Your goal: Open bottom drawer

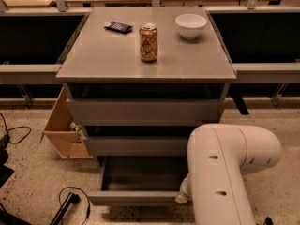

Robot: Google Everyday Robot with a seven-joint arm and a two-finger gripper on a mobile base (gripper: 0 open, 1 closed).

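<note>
The grey cabinet [145, 64] has three drawers. The bottom drawer [136, 198] stands pulled out toward me, and its shallow grey tray interior [140, 175] shows. The two taller drawer fronts above it [145, 110] are in. My white arm [225, 172] fills the lower right and reaches down to the drawer's front right corner. The gripper [182, 198] is at that corner, mostly hidden behind the arm.
On the cabinet top stand a drinks can [148, 42], a white bowl [191, 26] and a dark packet [118, 27]. A light wooden box [63, 125] leans at the cabinet's left. Black cables [70, 203] lie on the speckled floor at lower left.
</note>
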